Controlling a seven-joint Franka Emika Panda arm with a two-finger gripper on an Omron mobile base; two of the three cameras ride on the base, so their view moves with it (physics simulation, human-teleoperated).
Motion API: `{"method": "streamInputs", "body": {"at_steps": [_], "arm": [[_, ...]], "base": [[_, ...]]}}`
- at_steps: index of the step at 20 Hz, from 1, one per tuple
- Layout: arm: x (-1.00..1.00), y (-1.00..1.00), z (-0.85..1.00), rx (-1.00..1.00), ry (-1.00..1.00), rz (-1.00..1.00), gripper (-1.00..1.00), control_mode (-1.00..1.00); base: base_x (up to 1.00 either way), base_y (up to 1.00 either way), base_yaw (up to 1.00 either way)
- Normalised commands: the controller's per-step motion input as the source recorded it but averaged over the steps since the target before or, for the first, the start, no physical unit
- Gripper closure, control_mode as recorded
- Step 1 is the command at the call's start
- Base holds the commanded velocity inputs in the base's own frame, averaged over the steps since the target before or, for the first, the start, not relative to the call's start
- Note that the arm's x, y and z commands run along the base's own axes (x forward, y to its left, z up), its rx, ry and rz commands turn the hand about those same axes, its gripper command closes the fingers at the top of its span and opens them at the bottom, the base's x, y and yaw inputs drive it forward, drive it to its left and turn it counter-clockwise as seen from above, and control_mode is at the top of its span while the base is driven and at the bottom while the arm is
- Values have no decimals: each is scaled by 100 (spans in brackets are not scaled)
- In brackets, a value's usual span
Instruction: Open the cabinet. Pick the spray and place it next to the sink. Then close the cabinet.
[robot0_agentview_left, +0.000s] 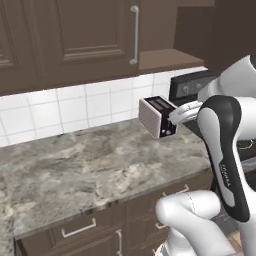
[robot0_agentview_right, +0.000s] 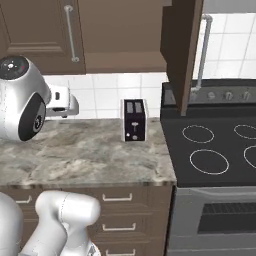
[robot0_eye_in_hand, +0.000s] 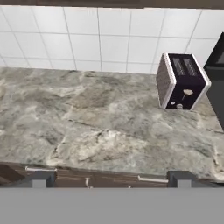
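The dark brown cabinet (robot0_agentview_left: 90, 30) hangs above the counter, and its left door with a silver bar handle (robot0_agentview_left: 134, 35) is shut. Its right door (robot0_agentview_right: 181, 50) stands swung out over the stove's edge, baring the cabinet's brown floor (robot0_agentview_right: 125, 61). The spray and the sink are out of view. My gripper (robot0_eye_in_hand: 111, 180) is open, its two dark fingertips (robot0_eye_in_hand: 39, 179) wide apart with nothing between them. It hovers over the counter's front edge, looking down at the marble top and left of the toaster.
A black-and-silver toaster (robot0_eye_in_hand: 180, 82) stands at the back right of the marble counter (robot0_agentview_left: 90, 160), against the white tile wall. A black stovetop (robot0_agentview_right: 215, 145) with ring burners adjoins the counter on the right. Drawers (robot0_agentview_left: 80, 230) with horizontal handles run below.
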Motion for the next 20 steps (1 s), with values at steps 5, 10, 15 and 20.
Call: {"method": "streamInputs", "body": {"at_steps": [5, 10, 15, 20], "arm": [[0, 0, 0, 0, 0, 0, -100, 100], [0, 0, 0, 0, 0, 0, -100, 100], [0, 0, 0, 0, 0, 0, -100, 100], [0, 0, 0, 0, 0, 0, -100, 100]], "base": [[39, -59, 25], [-11, -70, 29], [2, -40, 22], [5, -11, -2]]}}
